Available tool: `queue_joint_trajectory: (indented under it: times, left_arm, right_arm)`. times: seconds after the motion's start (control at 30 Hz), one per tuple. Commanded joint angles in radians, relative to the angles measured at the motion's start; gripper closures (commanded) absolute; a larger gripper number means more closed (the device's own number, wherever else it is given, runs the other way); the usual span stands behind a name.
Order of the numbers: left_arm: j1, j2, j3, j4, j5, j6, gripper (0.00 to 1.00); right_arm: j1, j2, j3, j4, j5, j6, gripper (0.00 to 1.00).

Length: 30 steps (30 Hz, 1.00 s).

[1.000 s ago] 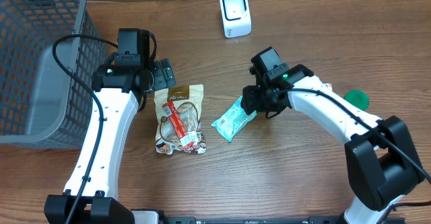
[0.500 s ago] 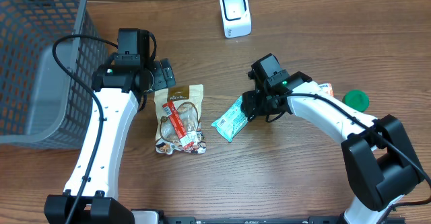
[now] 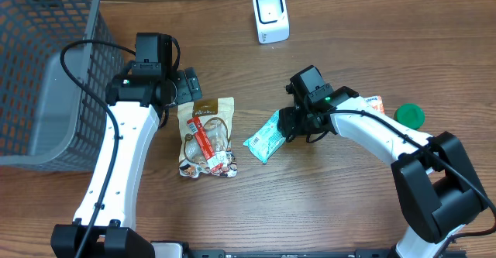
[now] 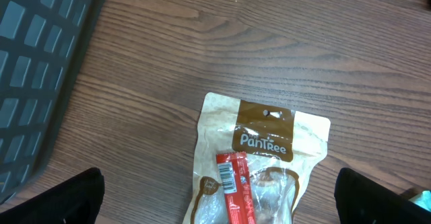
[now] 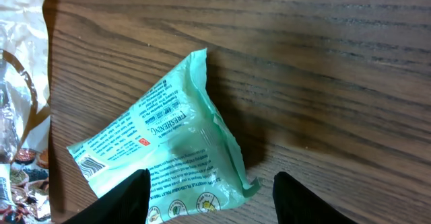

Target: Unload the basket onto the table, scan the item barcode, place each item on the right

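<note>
A mint-green packet [image 3: 267, 136] lies flat on the wooden table, its barcode [image 5: 87, 165] facing up near its left end. My right gripper [image 3: 291, 123] hangs low over the packet's right end. In the right wrist view the gripper [image 5: 212, 200] is open, its fingers astride that end of the green packet [image 5: 161, 157], and the right finger stands apart from it. A tan snack pouch [image 3: 206, 136] with a red stick on it lies to the left. My left gripper [image 3: 188, 87] is wide open above the pouch's [image 4: 262, 163] top edge. The white scanner [image 3: 271, 16] stands at the back.
A grey mesh basket [image 3: 46, 72] fills the far left, close to my left arm. A green lid [image 3: 408, 115] and a small orange-printed item [image 3: 374, 101] lie to the right of my right arm.
My right gripper has shifted slightly down and toward the green packet, with its jaws a touch wider. The left arm, pouch and packet have not moved.
</note>
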State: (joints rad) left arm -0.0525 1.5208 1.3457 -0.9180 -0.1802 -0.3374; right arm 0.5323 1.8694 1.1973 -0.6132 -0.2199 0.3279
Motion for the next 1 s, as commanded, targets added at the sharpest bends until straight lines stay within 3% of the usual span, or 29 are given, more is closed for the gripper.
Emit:
queue_joint_trajectory:
  times: [0.0,0.17,0.2,0.3,0.33,0.7,0.97]
  left_arm:
    - [-0.007,-0.005,0.013,0.040,-0.003,-0.003,0.00]
    - [-0.007,-0.005,0.013,0.082,0.124,-0.008,0.02]
    - [-0.007,-0.005,0.013,0.067,0.213,-0.021,0.19]
    - [-0.022,0.004,0.003,-0.007,0.438,-0.040,0.91]
    - [-0.040,0.010,-0.005,-0.039,0.467,-0.043,0.96]
    - [-0.323,0.129,-0.138,0.013,0.424,-0.145,0.96]
    - [-0.390,0.291,-0.138,0.085,0.405,-0.167,0.96]
  right_arm:
    - [0.002,-0.008,-0.004,0.003,0.005,0.051,0.41]
    - [-0.005,-0.008,-0.004,-0.026,-0.002,0.050,0.39]
    - [-0.010,-0.008,-0.004,-0.032,-0.002,0.050,0.39]
    - [-0.024,-0.008,-0.004,-0.039,-0.007,0.050,0.38]
    - [-0.029,-0.008,-0.004,-0.039,-0.014,0.050,0.38]
    - [-0.045,-0.008,-0.007,-0.044,-0.063,0.050,0.37]
    - [-0.045,-0.008,-0.007,-0.043,-0.063,0.049,0.37]
